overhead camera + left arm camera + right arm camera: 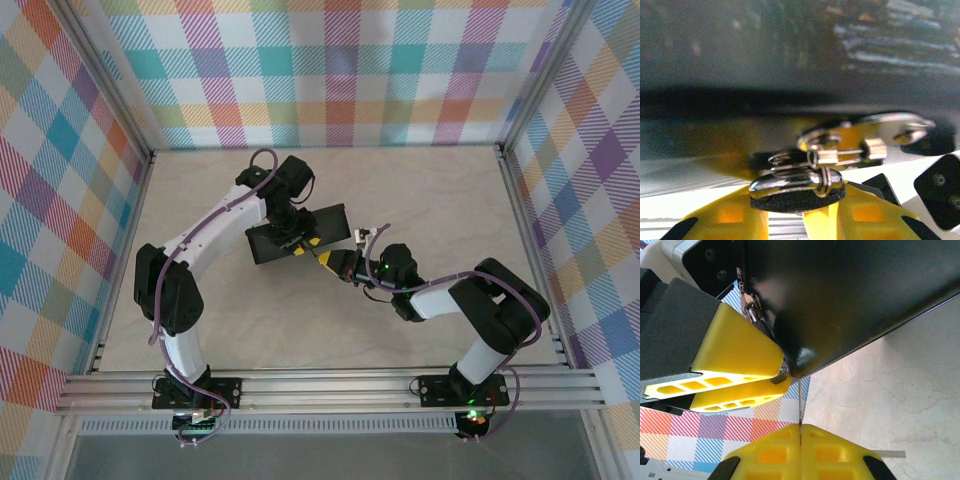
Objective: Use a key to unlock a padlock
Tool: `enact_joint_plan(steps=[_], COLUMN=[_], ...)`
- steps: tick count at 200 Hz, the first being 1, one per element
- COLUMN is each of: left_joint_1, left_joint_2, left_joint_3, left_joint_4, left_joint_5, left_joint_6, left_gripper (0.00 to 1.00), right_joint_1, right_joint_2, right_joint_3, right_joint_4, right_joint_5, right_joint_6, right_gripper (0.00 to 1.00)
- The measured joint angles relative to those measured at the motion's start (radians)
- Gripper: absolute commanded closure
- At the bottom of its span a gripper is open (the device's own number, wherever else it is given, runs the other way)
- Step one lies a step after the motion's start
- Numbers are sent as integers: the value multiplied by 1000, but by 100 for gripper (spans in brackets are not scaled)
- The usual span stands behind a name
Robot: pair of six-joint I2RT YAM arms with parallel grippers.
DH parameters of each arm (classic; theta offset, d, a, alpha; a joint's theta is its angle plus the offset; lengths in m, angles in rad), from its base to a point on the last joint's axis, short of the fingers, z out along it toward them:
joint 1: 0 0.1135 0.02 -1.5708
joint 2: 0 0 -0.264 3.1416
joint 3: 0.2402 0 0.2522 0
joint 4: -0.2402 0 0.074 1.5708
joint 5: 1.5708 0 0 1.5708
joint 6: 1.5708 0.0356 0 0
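Clamping the padlock (797, 199) at the box (850, 300) corner with the left tool (297, 243), seemingly to steady it for the key (799, 407). Pinching that key edge-on in the right tool (800, 432), shut tight on it, tip just short of the padlock, lined up for entry.

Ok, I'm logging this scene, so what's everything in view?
box: one, black, mid-table.
padlock: one, dark with silvery shackle, at the box's edge.
key: one, thin, silvery, tip by the box's corner.
table: one, beige, under everything.
walls: three, pastel plaid, around the table.
arms: two, white and black, from the near edge.
left gripper: one, yellow, shut on the padlock.
right gripper: one, yellow, shut on the key.
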Motion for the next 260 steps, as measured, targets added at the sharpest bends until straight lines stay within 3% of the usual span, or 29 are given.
enact_joint_plan(steps=[260], left_joint_1=[7], left_joint_2=[-19], left_joint_3=[-21], left_joint_4=[17], left_joint_5=[16], left_joint_6=[0], left_gripper=[100], right_joint_1=[-27], right_joint_2=[60], right_joint_3=[33], right_joint_4=[100], right_joint_5=[-51], right_joint_6=[-23], right_gripper=[100])
